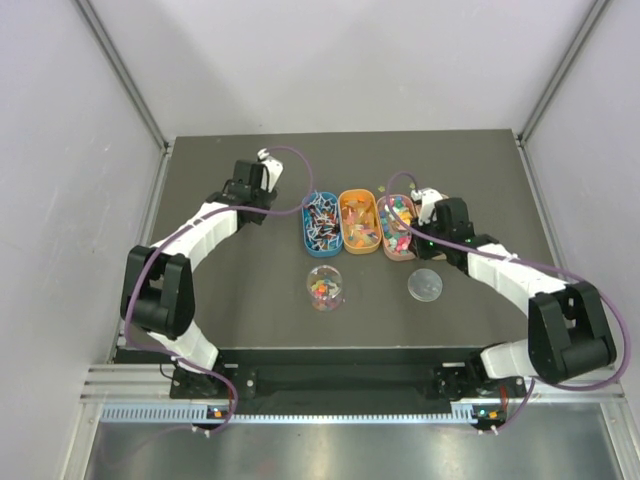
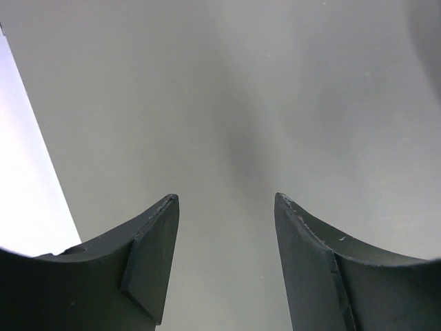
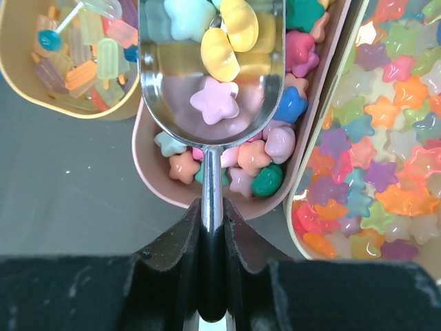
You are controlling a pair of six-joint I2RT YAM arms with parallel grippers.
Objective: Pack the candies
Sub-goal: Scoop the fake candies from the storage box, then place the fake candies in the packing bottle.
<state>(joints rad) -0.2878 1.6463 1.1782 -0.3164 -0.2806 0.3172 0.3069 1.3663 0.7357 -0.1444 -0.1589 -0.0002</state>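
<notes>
My right gripper is shut on the handle of a metal scoop. The scoop holds two yellow candies and a pale pink star, just above the pink oval tray of mixed candies. In the top view the right gripper sits at the right side of that pink tray. A clear jar with some candies in it stands in front of the trays. My left gripper is open and empty over bare table, at the far left.
A blue tray and an orange tray of candies stand left of the pink one. A pale tray of translucent star candies lies right of the scoop. A clear round lid lies by the jar. White walls surround the table.
</notes>
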